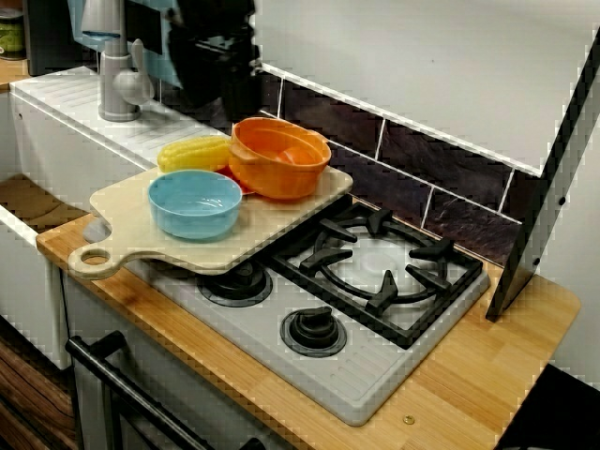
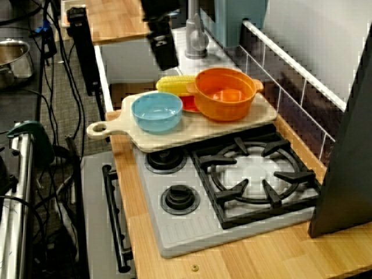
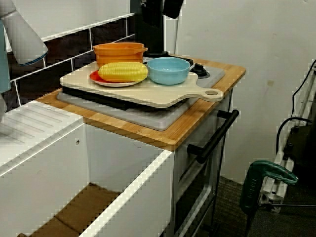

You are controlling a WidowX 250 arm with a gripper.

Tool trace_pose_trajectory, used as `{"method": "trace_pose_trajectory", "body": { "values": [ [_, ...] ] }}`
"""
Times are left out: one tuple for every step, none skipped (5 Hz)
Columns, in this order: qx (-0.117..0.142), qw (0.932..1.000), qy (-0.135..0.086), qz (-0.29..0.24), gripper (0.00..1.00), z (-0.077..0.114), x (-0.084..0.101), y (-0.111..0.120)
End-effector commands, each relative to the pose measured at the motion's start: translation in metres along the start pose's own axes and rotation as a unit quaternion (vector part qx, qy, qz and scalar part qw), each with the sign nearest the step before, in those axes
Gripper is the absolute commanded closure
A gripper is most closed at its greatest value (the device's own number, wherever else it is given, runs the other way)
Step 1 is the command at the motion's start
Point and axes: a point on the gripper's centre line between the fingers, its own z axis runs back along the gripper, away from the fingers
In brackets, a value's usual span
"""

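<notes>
The arm (image 2: 154,9) is hanging in from 12 o'clock in the side view, and the dark gripper (image 2: 167,61) is pointing down, leaning slightly toward 5 o'clock. It is holding nothing, and its jaws are showing only as one black block, their gap unreadable

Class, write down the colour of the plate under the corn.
Red plate, clearest in the view from the sink side.

Wooden counter (image 1: 487,366) carries a grey stove unit (image 1: 370,375) covering most of its top. A dark slanted panel (image 1: 553,178) stands on the counter's far right end, just beside the stove unit.
</notes>
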Motion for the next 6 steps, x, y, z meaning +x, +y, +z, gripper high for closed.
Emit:
{"method": "trace_pose_trajectory", "body": {
  "values": [
    [0.019, 0.9974, -0.027, -0.064, 0.00, 0.001, -0.029, -0.014],
    [0.015, 0.9949, -0.035, -0.094, 0.00, -0.013, -0.036, -0.019],
    [0.027, 0.9945, -0.035, -0.095, 0.00, -0.026, -0.034, -0.020],
    [0.036, 0.9941, -0.030, -0.097, 0.00, -0.036, -0.027, -0.020],
    [0.051, 0.9927, -0.035, -0.104, 0.00, -0.041, -0.022, -0.017],
    [0.064, 0.9915, -0.033, -0.108, 0.00, -0.048, -0.023, -0.014]
  ]
}}
